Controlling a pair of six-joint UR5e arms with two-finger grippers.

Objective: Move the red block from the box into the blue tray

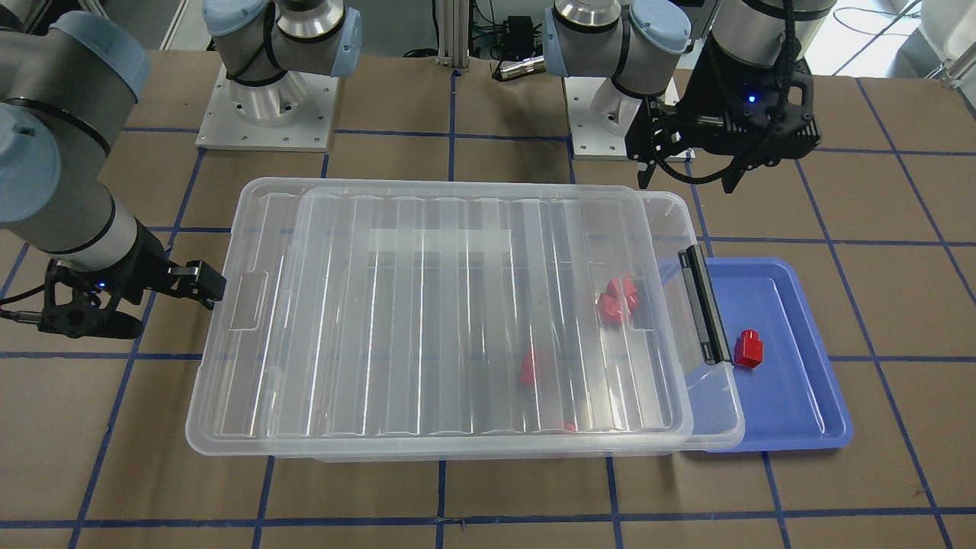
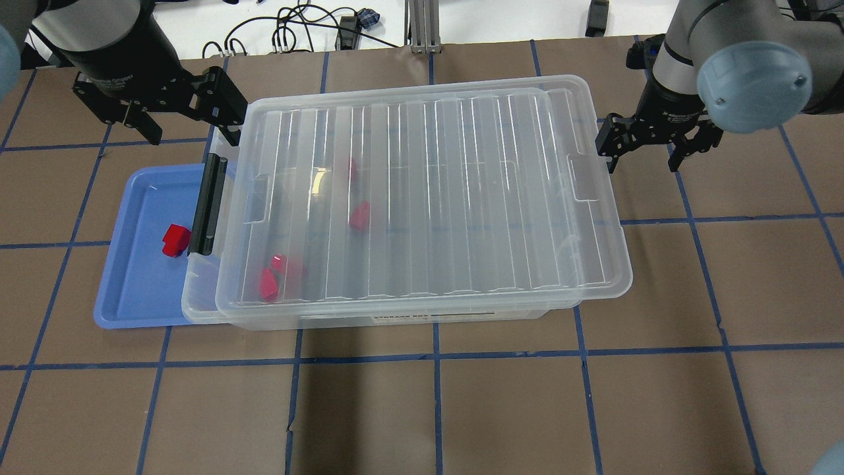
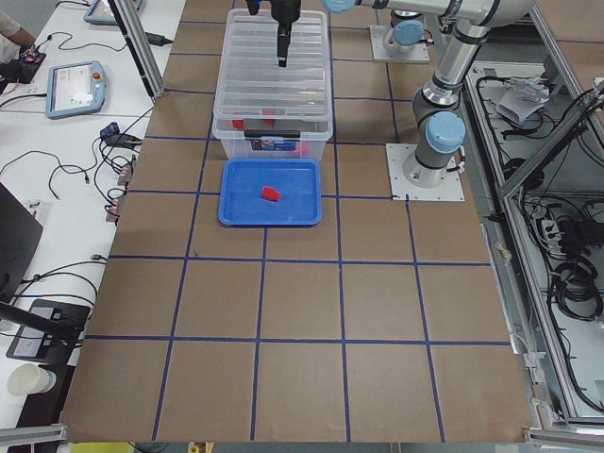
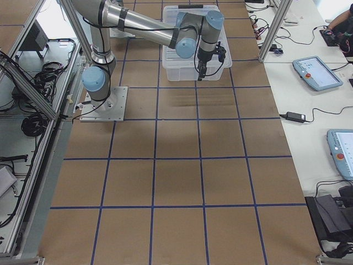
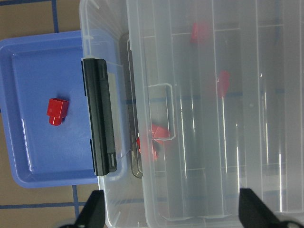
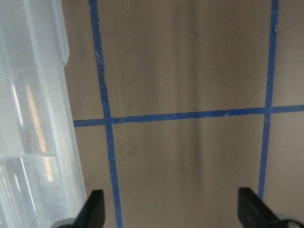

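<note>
Sideways, red block (image 5: 57,109) along latch bar (image 5: 99,118), stud robotward

Table (image 2: 659,409) is covered in brown paper and gridded with blue tape (image 2: 437,409). Teach pendant (image 4: 315,73) is laid beside the table. Paper cup (image 3: 26,380) is seen off its corner.

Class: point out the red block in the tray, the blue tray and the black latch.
red block (image 1: 749,351): front-facing view, its side face.
blue tray (image 1: 797,381): front-facing view, bare floor.
black latch (image 1: 705,305): front-facing view, mid-bar.
</note>
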